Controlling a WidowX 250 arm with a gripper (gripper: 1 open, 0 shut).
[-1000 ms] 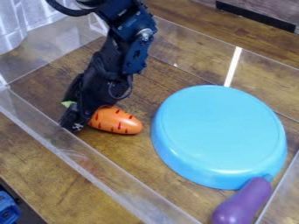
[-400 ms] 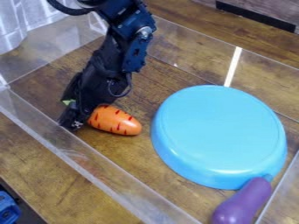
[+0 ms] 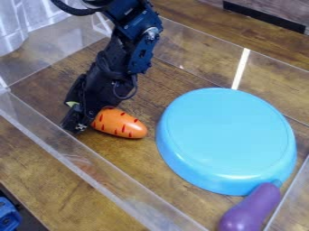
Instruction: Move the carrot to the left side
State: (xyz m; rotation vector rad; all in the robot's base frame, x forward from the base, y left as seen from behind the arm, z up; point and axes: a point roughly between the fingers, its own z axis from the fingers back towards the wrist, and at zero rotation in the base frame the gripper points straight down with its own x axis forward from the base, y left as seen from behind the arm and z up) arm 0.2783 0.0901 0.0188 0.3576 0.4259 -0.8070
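Camera view: the gripper (image 3: 87, 110) is shifting slightly at the carrot's (image 3: 118, 123) ten-o'clock end, finger closure remaining indeterminable, so grasping is staying unconfirmed.

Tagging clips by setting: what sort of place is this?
Probably a robot test bench: a robot arm works inside a clear-walled bin on a wood-look surface, with a toy carrot.
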